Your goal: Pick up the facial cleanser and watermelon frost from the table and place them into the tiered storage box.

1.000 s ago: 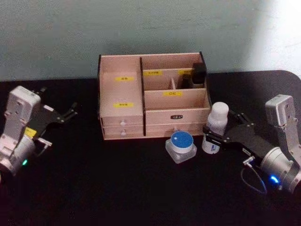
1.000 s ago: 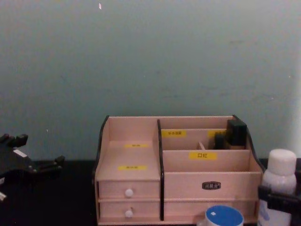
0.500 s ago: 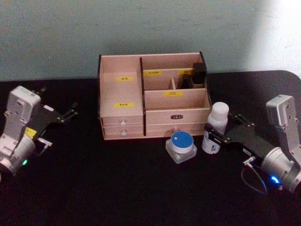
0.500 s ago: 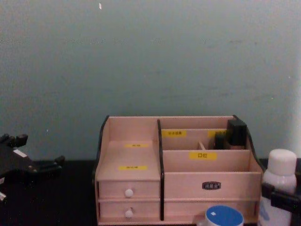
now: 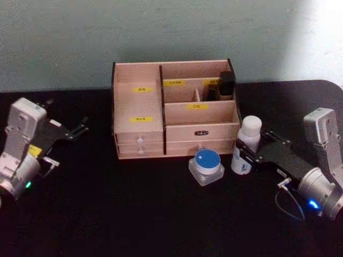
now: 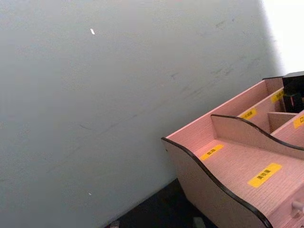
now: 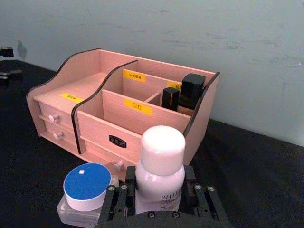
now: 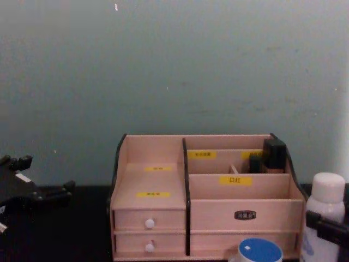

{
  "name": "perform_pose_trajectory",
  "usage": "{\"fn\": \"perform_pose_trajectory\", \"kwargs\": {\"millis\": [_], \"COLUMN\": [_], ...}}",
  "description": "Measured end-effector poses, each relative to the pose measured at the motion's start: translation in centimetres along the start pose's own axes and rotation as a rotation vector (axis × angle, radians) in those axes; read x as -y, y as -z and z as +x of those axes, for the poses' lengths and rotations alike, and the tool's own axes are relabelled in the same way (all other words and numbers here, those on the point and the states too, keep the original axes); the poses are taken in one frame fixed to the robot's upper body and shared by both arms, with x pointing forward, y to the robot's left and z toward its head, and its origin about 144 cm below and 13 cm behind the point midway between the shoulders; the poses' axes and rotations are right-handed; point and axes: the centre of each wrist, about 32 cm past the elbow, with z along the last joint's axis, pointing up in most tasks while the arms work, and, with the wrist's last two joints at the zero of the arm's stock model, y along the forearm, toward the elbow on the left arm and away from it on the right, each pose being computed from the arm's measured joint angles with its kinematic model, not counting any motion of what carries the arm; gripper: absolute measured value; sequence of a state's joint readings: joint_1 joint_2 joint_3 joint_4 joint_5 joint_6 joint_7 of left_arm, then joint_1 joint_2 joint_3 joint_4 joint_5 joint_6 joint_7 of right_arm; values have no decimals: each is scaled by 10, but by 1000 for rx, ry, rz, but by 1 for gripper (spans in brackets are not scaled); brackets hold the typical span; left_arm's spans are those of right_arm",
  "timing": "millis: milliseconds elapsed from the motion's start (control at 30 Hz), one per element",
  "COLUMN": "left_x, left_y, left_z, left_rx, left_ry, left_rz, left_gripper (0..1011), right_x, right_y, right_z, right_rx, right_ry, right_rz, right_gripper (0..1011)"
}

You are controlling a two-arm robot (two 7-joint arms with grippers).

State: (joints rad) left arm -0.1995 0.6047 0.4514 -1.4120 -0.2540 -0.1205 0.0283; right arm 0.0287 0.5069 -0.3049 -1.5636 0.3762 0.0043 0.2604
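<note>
A white bottle point(image 5: 246, 143) point(image 7: 159, 175) point(image 8: 326, 215) with a white cap stands upright on the black table, just right of the tiered storage box point(image 5: 201, 130) point(image 7: 118, 126) point(image 8: 245, 215) point(image 6: 213, 185). My right gripper point(image 5: 244, 156) point(image 7: 159, 202) is shut on the bottle's upper body, one finger on each side. A clear jar with a blue lid point(image 5: 206, 162) point(image 7: 85, 183) point(image 8: 260, 252) sits in front of the box, left of the bottle. I cannot read which of the two is the facial cleanser and which the watermelon frost. My left gripper point(image 5: 80, 127) point(image 8: 46, 177) hangs open, left of the box.
Two dark, black-capped items point(image 5: 224, 85) point(image 7: 186, 91) stand in the box's back right compartment. The box has two small drawers with white knobs point(image 8: 149, 223) on its left. A pale wall rises right behind the box.
The right gripper's fingers have drawn in against the white bottle, which stays standing in place. The left arm has barely shifted.
</note>
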Motion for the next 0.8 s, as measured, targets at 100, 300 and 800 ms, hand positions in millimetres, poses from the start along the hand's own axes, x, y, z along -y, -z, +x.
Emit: {"fn": "perform_pose_trajectory", "kwargs": {"millis": [100,300,800], "left_x": [0,0,0], "left_y": [0,0,0], "left_z": [0,0,0], "left_rx": [0,0,0], "left_ry": [0,0,0], "left_rz": [0,0,0], "left_gripper": [1002,1001,1001], "right_x": [2,15,30], "right_y": [-1,-11,-62], "right_z": [0,2,17], "right_rx": [-2,-13,11], "right_ry": [0,-34,-133], "right_rz": [4,17,110], "right_gripper": [600,600,600]}}
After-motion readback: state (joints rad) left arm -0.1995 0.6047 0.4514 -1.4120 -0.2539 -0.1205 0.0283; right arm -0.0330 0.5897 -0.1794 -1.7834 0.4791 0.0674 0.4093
